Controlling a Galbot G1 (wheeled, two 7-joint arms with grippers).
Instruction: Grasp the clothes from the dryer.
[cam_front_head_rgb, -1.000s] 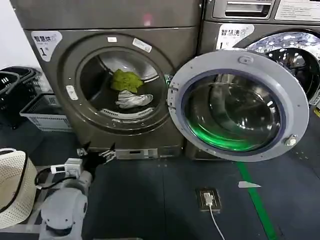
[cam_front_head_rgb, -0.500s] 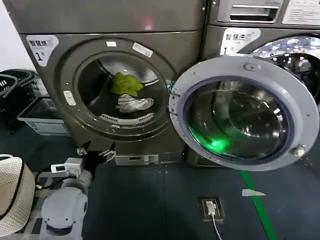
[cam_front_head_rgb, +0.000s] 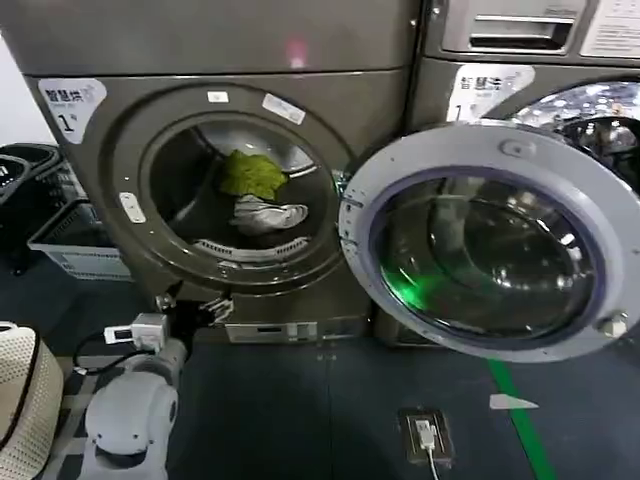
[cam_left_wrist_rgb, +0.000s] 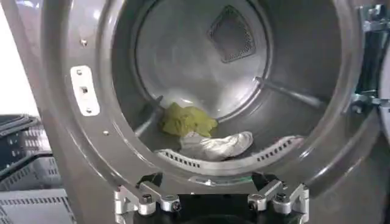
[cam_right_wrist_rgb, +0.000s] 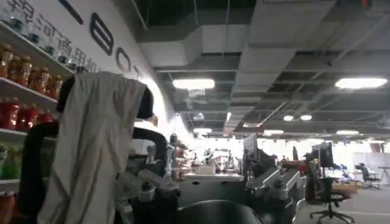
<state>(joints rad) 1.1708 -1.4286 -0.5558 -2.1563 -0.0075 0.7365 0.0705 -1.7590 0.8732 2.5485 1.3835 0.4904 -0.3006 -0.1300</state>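
I am facing the grey-bronze dryer (cam_front_head_rgb: 230, 190), door (cam_front_head_rgb: 480, 250) hanging open, green cloth (cam_front_head_rgb: 250, 172) and white cloth (cam_front_head_rgb: 268, 214) lying inside, left end effector (cam_left_wrist_rgb: 210, 201) spread open below its rim.

My head view has drifted: the dryer (cam_front_head_rgb: 215, 190) now sits a little further to my left and looks slightly larger, so I seem to have closed in on it. Its open door (cam_front_head_rgb: 485, 250) fills more of the right side. My left tool (cam_front_head_rgb: 190, 305) has shifted higher against the dryer's lower front, as far as I can judge.
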